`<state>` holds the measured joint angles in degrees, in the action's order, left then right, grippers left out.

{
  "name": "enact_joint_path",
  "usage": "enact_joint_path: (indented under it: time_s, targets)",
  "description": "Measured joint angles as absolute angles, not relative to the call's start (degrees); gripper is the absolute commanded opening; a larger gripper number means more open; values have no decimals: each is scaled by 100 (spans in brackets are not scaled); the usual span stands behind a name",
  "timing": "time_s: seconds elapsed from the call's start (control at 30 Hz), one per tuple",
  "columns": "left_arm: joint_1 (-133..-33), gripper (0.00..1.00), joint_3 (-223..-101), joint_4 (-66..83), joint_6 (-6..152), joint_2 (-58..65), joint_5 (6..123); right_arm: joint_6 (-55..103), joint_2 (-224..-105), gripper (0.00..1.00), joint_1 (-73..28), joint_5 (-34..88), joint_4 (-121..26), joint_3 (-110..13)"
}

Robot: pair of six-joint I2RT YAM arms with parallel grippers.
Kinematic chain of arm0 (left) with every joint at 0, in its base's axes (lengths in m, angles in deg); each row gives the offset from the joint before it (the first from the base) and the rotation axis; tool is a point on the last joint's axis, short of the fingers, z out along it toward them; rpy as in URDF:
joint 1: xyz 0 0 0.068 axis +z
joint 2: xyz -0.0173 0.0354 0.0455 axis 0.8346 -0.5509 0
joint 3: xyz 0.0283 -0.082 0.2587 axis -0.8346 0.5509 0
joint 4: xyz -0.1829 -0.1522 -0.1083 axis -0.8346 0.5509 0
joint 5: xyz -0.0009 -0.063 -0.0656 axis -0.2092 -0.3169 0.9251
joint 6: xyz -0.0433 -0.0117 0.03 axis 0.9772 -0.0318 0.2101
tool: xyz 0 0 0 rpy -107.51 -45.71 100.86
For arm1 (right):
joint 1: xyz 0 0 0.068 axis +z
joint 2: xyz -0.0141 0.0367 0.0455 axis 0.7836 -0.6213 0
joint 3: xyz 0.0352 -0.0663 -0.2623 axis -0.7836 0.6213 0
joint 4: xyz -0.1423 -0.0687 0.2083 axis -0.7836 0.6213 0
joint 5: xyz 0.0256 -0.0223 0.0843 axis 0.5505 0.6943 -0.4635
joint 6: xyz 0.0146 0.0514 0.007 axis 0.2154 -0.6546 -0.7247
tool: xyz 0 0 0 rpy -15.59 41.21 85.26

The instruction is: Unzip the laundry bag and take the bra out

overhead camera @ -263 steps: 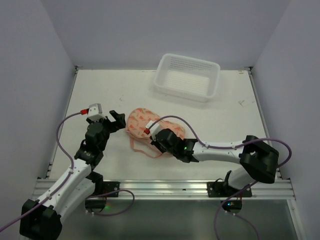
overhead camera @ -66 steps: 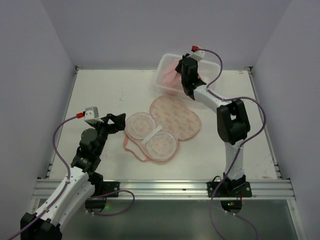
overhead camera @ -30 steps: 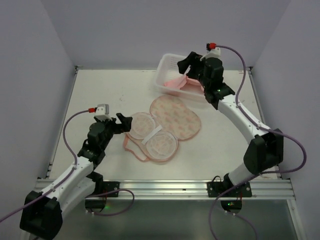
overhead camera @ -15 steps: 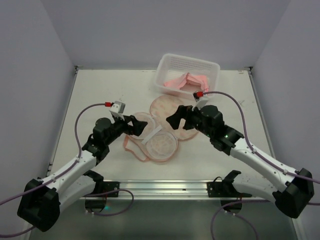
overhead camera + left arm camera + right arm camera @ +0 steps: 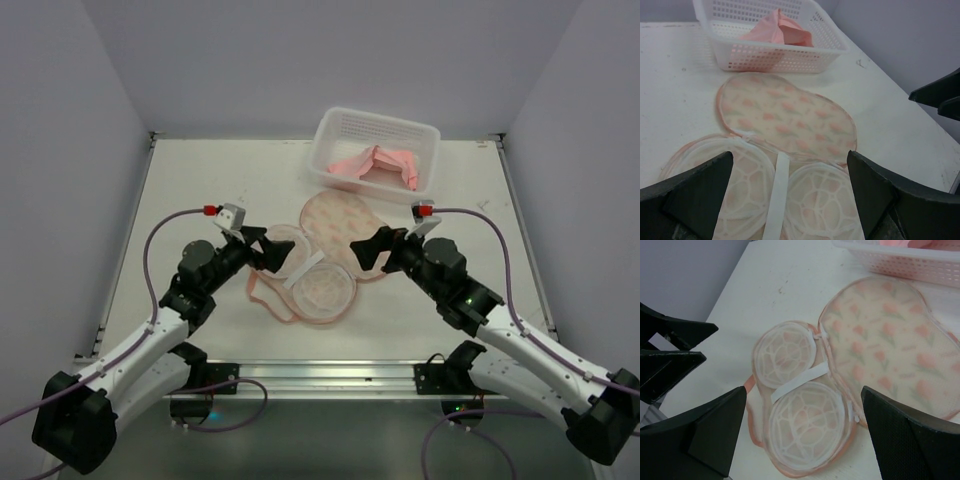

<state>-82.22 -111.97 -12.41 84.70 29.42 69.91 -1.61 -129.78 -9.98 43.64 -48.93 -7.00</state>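
Jaws spread wide and empty, the left gripper (image 5: 264,250) hovers at the laundry bag's (image 5: 345,222) mesh side and the right gripper (image 5: 366,252) at its printed side. The bag lies unzipped and flat: a two-lobed peach fabric half beside two round mesh cups. The bra (image 5: 380,163), soft plain pink cloth, lies crumpled in the white lattice basket (image 5: 375,117). Since half a second ago the right gripper has drawn back rightward, while bag and bra are unmoved.

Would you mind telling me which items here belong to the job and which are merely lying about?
Job: laundry bag, unzipped and spread open; bra, lying inside the white basket; the white basket itself.
Lying about: the table.
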Motion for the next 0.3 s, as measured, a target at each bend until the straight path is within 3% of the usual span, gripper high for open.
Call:
enact_joint_path:
  time_s: [0.3]
  targets:
    - [-8226, 100, -11059, -1348, 8468, 3194, 7126, -14, -12342, 99, -996, 4469, -5249, -145]
